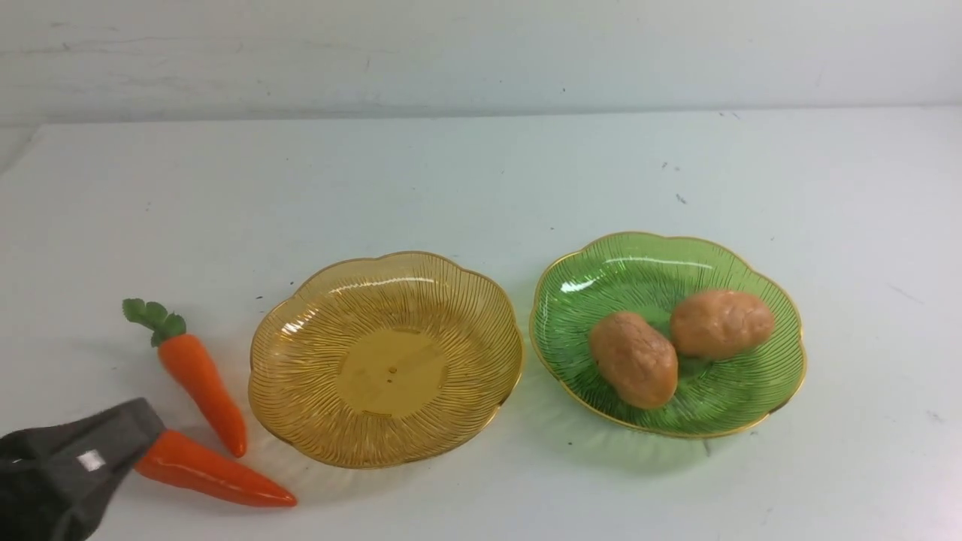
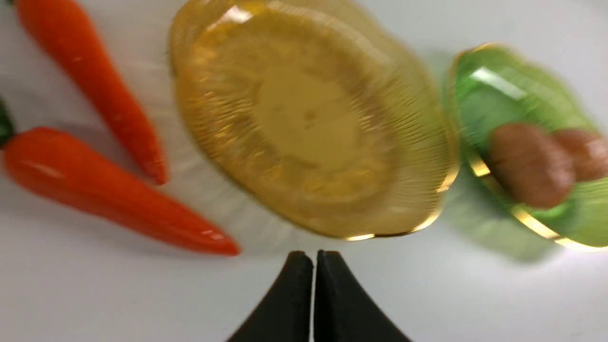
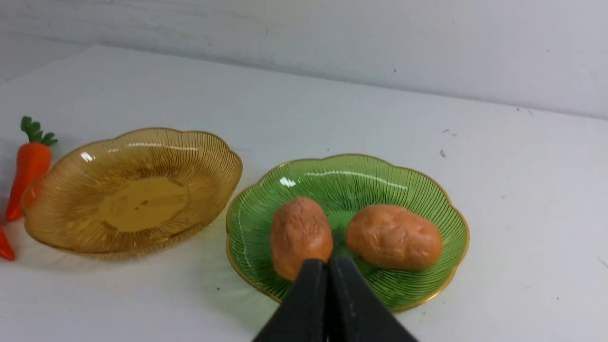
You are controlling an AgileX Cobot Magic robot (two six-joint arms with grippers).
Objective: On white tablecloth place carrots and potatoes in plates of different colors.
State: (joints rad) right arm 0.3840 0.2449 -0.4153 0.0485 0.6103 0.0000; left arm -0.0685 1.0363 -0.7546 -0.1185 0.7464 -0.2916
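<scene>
**Table lot, left to right.**

1. White tablecloth (image 1: 481, 173): plain, a few dark specks, covers the table under every item.
2. Left tool (image 2: 313, 259): black jaws clenched tip to tip, nothing between them. It is above bare cloth near the amber plate's near rim. The arm's grey cover (image 1: 68, 466) hides the near carrot's top in the front view.
3. Carrots, two, orange, on the cloth left of the amber plate.
   - Far carrot (image 1: 199, 383): green leaves visible, tip toward the robot.
   - Near carrot (image 1: 218, 473): tip pointing right.
4. Amber plate (image 1: 301, 421): ribbed, gold-edged, empty.
5. Green plate (image 1: 571, 300): same pattern, just right of the amber one, holding both potatoes.
6. Potatoes, two, tan-brown, close side by side: left potato (image 1: 633, 359), right potato (image 1: 721, 323).
7. Right tool (image 3: 327, 266): jaws clenched, empty, seen only in its own wrist view, by the green plate's near rim.
</scene>
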